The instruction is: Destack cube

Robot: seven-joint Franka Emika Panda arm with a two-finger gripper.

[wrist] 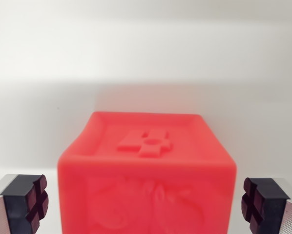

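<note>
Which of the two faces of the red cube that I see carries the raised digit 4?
The top face of the red cube carries it. The front face, between the open gripper's fingers, shows a blurred relief figure instead.

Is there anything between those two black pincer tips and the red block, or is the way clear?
Nothing visible stands in the way. The red cube sits between the open pincer fingers, with only bare gaps on both sides.

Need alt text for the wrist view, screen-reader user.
A red cube with a raised figure on its top face fills the centre, between the two dark pads of the open tool, which touch neither side. Behind it is a plain white surface.
</note>
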